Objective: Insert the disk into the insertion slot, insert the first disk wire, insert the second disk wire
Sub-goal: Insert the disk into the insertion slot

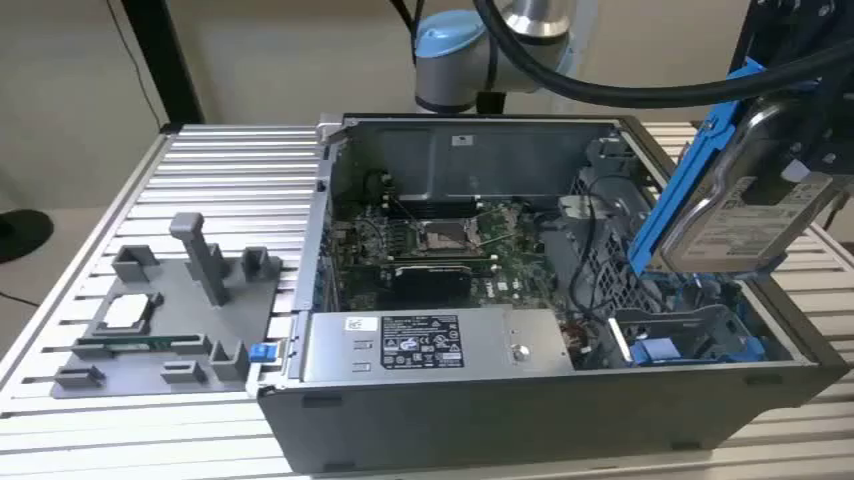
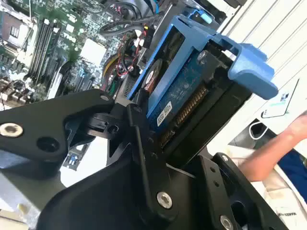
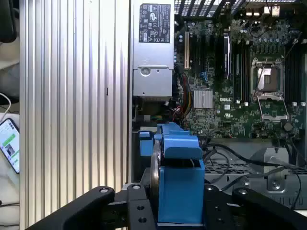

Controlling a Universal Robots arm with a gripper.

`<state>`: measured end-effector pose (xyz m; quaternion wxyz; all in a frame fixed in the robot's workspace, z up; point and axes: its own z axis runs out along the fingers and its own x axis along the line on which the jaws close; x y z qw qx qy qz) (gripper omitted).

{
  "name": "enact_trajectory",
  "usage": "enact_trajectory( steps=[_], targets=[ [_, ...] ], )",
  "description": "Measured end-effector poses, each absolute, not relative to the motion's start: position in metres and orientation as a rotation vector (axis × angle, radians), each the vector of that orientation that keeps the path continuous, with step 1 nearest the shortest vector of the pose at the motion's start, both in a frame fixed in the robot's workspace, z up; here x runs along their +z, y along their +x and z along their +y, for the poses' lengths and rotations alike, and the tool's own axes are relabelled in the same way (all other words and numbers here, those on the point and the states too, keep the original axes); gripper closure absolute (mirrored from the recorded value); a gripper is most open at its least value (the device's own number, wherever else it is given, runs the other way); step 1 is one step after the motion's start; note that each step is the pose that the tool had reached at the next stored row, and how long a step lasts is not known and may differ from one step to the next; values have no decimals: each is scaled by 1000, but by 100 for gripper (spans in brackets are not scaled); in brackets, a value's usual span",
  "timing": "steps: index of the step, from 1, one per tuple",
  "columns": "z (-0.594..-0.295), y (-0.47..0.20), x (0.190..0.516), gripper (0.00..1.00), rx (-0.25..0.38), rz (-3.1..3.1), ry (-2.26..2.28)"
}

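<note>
Ribbed table (image 1: 214,170), open case (image 1: 534,400); gripper (image 3: 180,215) clamps tilted disk (image 1: 741,210) above insertion slot (image 1: 694,335), slot partly hidden

end effector (image 1: 790,183) holding disk (image 1: 731,225) is cut off

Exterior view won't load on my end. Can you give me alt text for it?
The black end effector holds the flat silver hard drive in its bright blue plastic bracket, tilted, above the blue-railed grey metal drive bay at the exterior view's right of the open grey computer case.

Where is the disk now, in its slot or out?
Out: the end effector holds the disk tilted above the blue-railed insertion slot.
</note>
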<state>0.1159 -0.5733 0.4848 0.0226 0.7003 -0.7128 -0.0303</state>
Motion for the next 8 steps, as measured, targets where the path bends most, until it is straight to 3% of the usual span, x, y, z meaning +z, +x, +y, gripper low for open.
enact_trajectory(
  steps=[8],
  targets=[
    [-577, 116, 485, 100, -103, -2210, 2172]
  ],
)
